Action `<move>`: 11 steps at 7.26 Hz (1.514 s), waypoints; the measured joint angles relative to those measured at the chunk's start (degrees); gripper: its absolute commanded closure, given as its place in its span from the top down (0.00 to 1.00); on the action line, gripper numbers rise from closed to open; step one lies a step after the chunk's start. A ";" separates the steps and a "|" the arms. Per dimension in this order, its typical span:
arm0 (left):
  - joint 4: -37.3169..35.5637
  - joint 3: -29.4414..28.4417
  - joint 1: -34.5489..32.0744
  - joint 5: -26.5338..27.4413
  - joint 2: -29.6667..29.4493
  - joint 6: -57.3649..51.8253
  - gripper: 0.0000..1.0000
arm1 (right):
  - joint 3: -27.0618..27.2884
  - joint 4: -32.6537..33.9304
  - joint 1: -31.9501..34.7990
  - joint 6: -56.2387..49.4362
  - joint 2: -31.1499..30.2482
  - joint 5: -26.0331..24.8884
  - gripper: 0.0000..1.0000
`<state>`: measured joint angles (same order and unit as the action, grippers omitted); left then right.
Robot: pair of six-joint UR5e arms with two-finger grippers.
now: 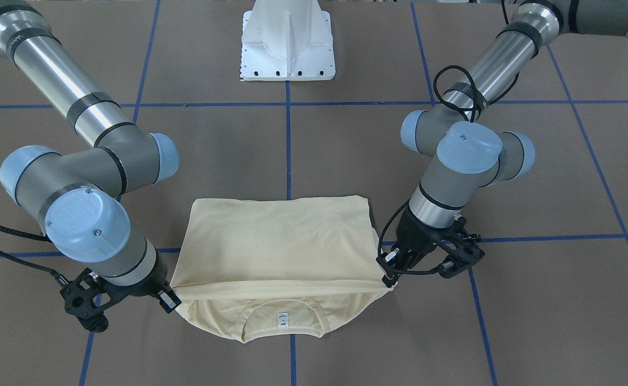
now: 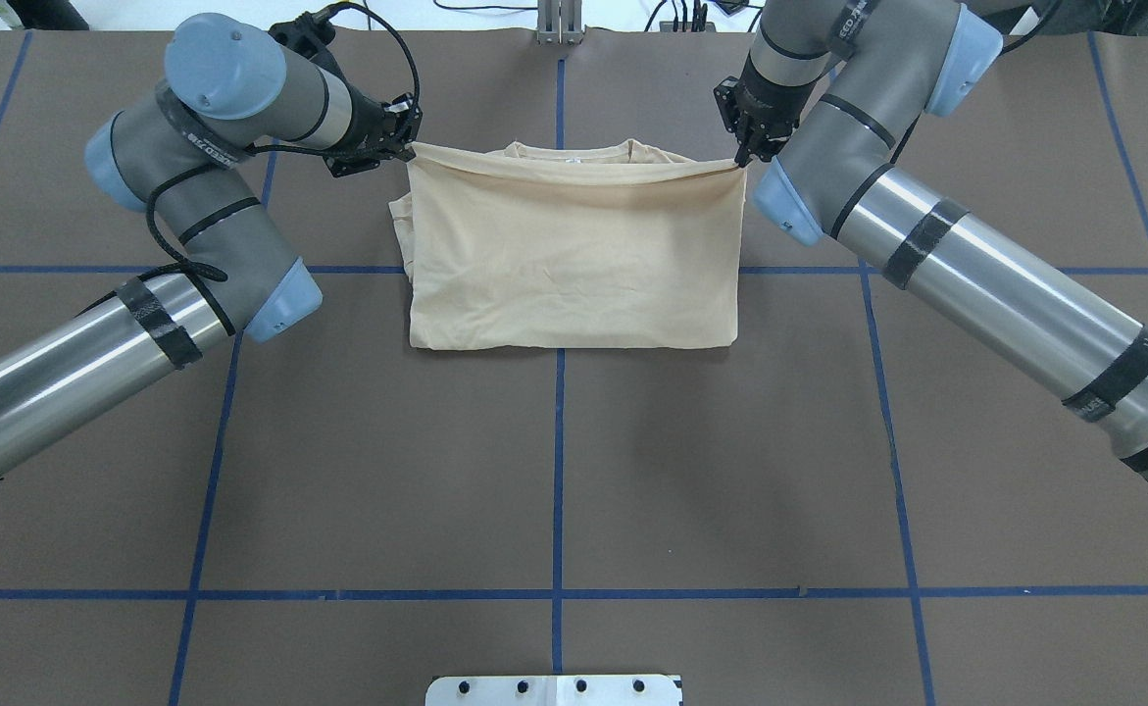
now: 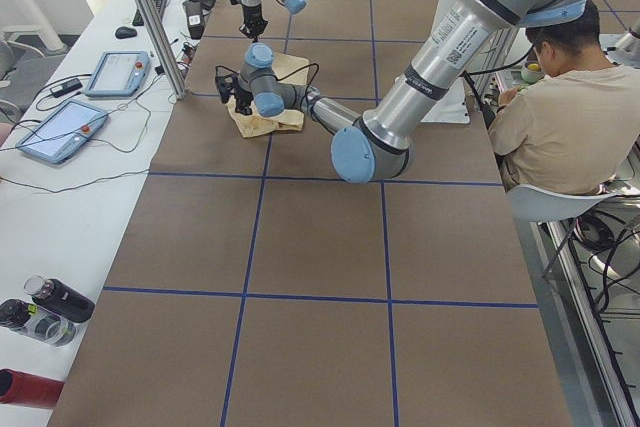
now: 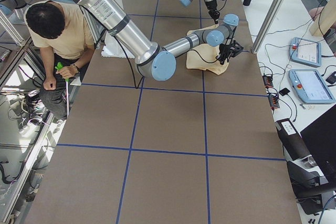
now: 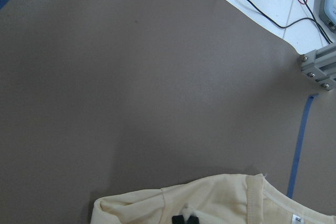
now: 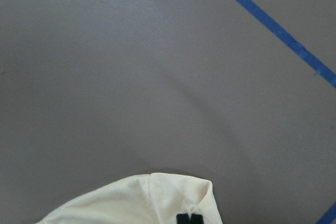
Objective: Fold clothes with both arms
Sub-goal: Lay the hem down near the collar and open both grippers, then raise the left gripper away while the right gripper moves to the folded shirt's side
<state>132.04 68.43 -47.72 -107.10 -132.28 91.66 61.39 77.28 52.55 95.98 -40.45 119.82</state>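
The pale cream-yellow shirt (image 1: 276,241) (image 2: 574,255) lies folded at the far-middle of the table, with its collar and small white neck label (image 1: 282,319) peeking out beyond the top layer. My left gripper (image 2: 409,147) (image 1: 388,276) is shut on one corner of that top layer's taut edge. My right gripper (image 2: 738,157) (image 1: 170,297) is shut on the other corner, holding the edge just above the collar. In the wrist views the shirt (image 5: 210,203) (image 6: 142,203) sits at the bottom, pinched between black fingertips (image 5: 185,217) (image 6: 189,217).
The white pedestal base (image 1: 288,43) stands at the robot side. Blue tape lines (image 2: 559,471) grid the brown table. A seated person (image 3: 555,117) (image 4: 58,35) is beside the table. Control tablets (image 3: 60,132) and bottles (image 3: 50,302) lie on the side bench.
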 measured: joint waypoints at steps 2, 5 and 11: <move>2.33 -1.73 0.12 0.20 -0.21 0.01 0.13 | -1.07 -1.24 -0.81 0.00 -0.02 -0.51 0.00; 3.40 -2.80 0.31 0.23 -0.23 0.07 0.35 | -1.25 -1.42 -1.39 0.02 -0.07 -1.79 0.59; 4.26 -0.61 0.11 -0.04 0.38 0.10 0.45 | 4.26 -1.71 -1.99 3.29 -1.78 -4.09 0.94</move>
<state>136.29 67.82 -47.61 -107.14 -131.89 91.76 65.64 75.57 50.56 99.27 -42.23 115.73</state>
